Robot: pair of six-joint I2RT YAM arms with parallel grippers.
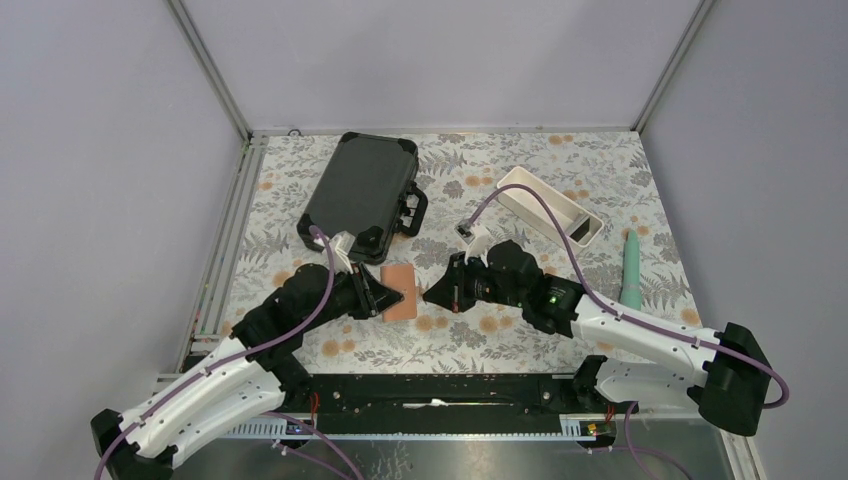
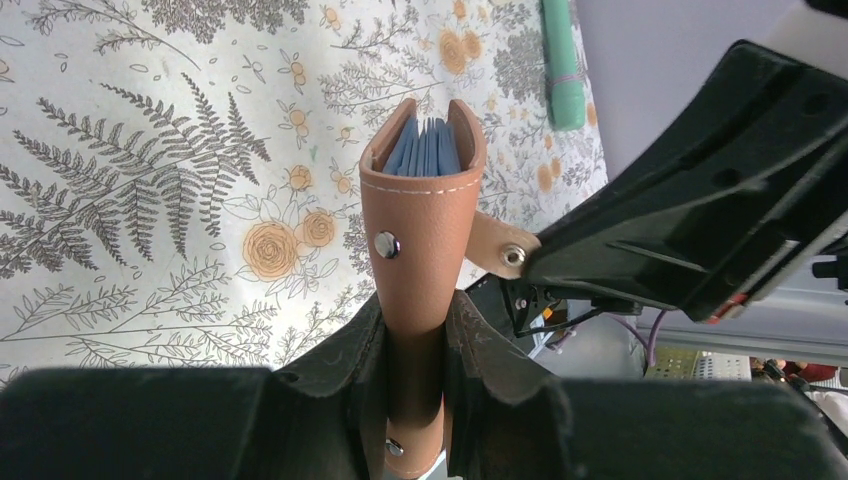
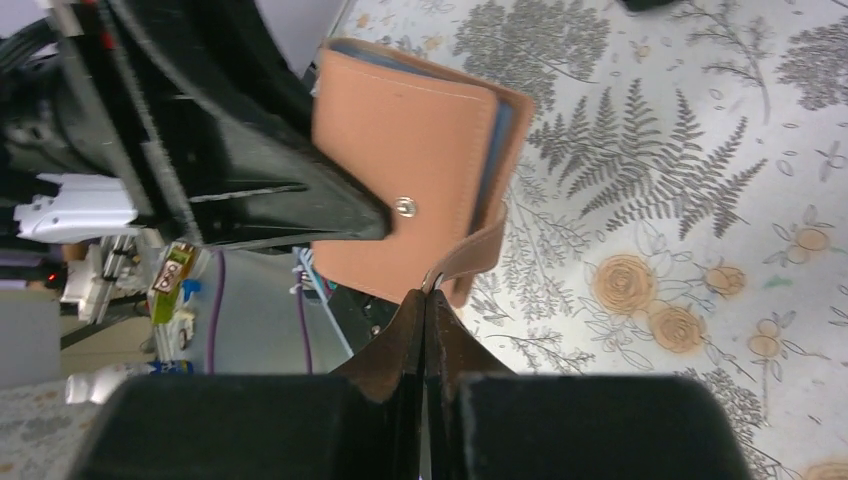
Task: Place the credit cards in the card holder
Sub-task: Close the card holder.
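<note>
Working the opening step, judging by the grip: gripping the small tan leather-like folding card holder [image 2: 424,215] by its folded end in the left jaws, partly open around it, mid-table [image 1: 470,345]. Pinching its unsnapped strap [image 3: 470,262] in the fully closed right jaws. Next, probably drawing the strap back to spread the pale blue pockets. Seeing what look like the credit cards in the white tray at the back right.
</note>
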